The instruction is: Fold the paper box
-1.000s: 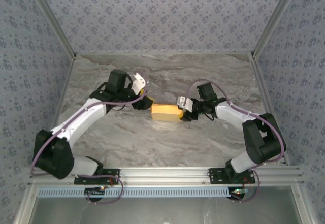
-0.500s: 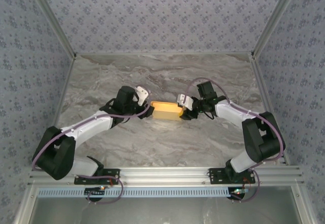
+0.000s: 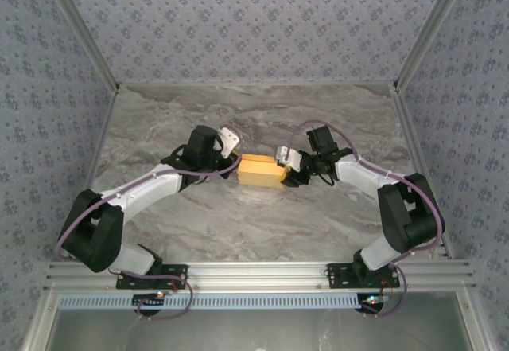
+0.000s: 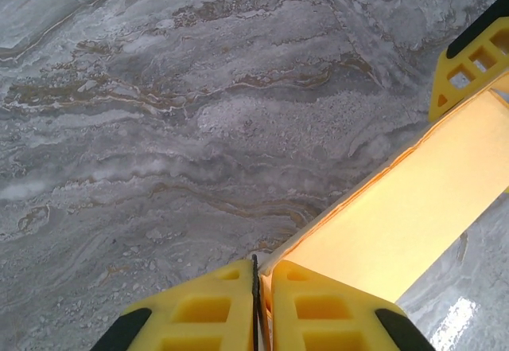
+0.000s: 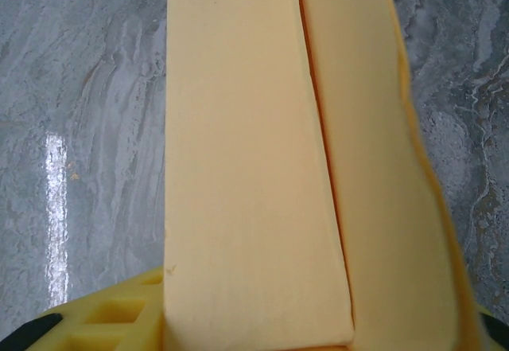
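While the pads of the left gripper [image 4: 255, 281] are pressed together so that only a thin dark line is seen between them, the end corner of the paper box [image 4: 398, 208] is met exactly at that line. A thin edge or flap of the cardboard seems to be pinched there, though this cannot be confirmed. The right gripper [image 3: 289, 173] is clamped on the opposite, right end. In its wrist view the box is seen running out from between the yellow fingers [image 5: 111, 315], and the box wall is touched by the finger at the lower left.

The box is thus held at both ends, between the two grippers, around the middle of the marble table [image 3: 238, 224]. Whether it rests on the surface or is lifted a little cannot be told.

The greater part of the folding is judged to be done. No flat sheet is seen any more, only a deep, box-shaped body, not yet closed, with a long flap still standing up along its back edge. This flap is bowed slightly. What is left is probably the closing of the ends and the folding down of that flap. The ends are covered by the fingers, so their state cannot be told.
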